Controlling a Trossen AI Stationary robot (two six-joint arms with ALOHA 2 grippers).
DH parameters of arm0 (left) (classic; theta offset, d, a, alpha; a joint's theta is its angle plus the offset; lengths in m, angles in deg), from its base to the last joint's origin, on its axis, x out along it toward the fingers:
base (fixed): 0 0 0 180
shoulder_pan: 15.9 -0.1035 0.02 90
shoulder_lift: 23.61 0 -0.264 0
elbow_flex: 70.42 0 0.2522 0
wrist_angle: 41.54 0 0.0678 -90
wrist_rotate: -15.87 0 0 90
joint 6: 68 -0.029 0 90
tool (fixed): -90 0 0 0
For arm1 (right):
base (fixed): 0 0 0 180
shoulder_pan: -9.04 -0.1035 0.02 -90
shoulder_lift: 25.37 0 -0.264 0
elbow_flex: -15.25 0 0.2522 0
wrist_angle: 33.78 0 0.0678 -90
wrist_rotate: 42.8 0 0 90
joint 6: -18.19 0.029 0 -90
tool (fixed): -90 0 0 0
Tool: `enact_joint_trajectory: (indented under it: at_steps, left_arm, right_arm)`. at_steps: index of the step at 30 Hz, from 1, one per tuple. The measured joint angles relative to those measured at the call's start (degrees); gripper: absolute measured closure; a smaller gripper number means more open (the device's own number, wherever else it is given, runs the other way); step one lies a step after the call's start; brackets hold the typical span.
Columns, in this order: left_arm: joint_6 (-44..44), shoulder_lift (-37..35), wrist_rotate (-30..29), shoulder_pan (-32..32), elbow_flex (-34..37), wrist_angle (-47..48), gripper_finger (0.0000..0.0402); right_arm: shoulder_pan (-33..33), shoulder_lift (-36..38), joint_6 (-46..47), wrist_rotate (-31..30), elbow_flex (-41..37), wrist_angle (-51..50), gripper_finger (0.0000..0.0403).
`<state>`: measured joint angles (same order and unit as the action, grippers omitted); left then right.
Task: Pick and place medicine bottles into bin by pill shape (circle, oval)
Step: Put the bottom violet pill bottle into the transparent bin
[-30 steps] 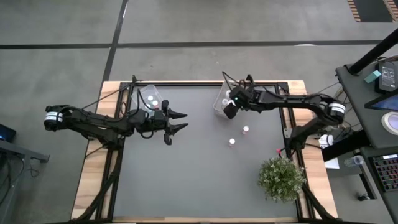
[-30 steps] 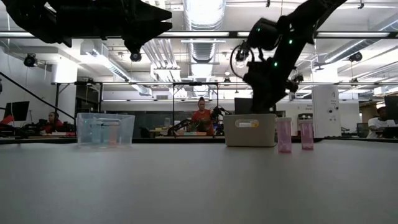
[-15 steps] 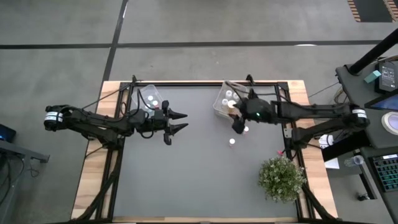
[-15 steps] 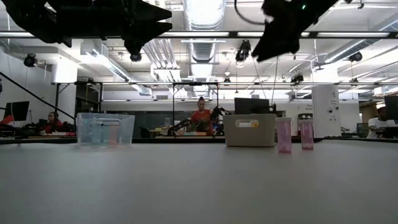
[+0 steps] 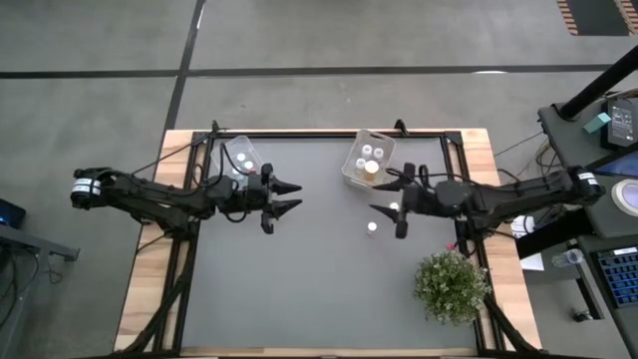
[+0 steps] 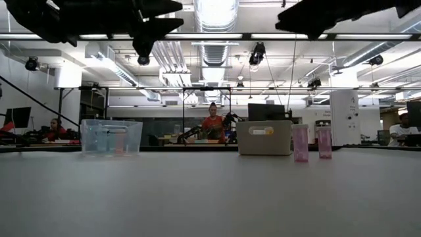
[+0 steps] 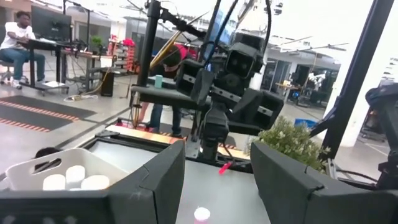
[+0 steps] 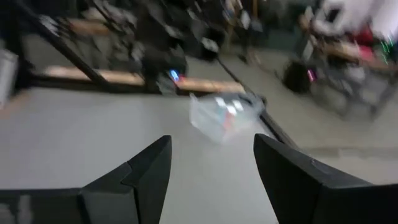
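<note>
Right gripper [image 5: 392, 217]: fingers apart, empty, above two bottles [image 5: 372, 226]. Behind it, white bin [image 5: 352, 167] holds roughly four bottles. Left gripper [image 5: 287, 196]: apart, beside clear bin [image 5: 239, 152].

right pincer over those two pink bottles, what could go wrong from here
The right pincer, open and empty, hovers between two loose pink bottles standing close together; descending on one may topple the other. A knocked bottle could roll toward the plant. The white bin sits just behind, so a swing could clip its rim.
</note>
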<state>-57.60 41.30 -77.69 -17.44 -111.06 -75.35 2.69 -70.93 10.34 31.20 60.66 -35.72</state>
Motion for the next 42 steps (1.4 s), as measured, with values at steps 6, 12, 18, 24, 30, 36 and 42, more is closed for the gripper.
enact_joint_trajectory:
  at_steps: [6,12,18,24,30,36,42]
  left_arm:
    - [0.0,4.7,0.0,0.6,-4.2,0.2,0.0233]
    - [0.0,12.8,0.1,0.8,-10.8,0.8,0.0233]
    - [-0.2,18.9,0.3,0.8,-19.8,12.3,0.0233]
    - [-0.3,23.4,0.4,0.8,-29.7,32.0,0.0233]
    - [-0.3,26.6,0.4,0.9,-36.6,46.3,0.0233]
    - [-0.2,29.8,0.4,0.9,-40.3,47.5,0.0233]
    - [-0.7,36.8,0.4,1.7,-47.1,48.4,0.0233]
  right_arm:
    - [0.1,6.5,-6.8,5.5,-6.8,10.2,0.0184]
    - [0.1,14.4,-9.9,6.0,-8.8,9.6,0.0184]
    - [0.1,19.9,-11.6,8.1,-9.8,8.2,0.0184]
    - [0.1,22.5,-13.4,9.0,-11.3,8.6,0.0184]
    - [0.1,25.0,-13.2,9.0,-11.7,8.5,0.0184]
    - [0.1,26.1,-13.3,8.9,-11.7,7.9,0.0184]
    - [0.1,26.1,-14.2,8.4,-11.7,8.2,0.0184]
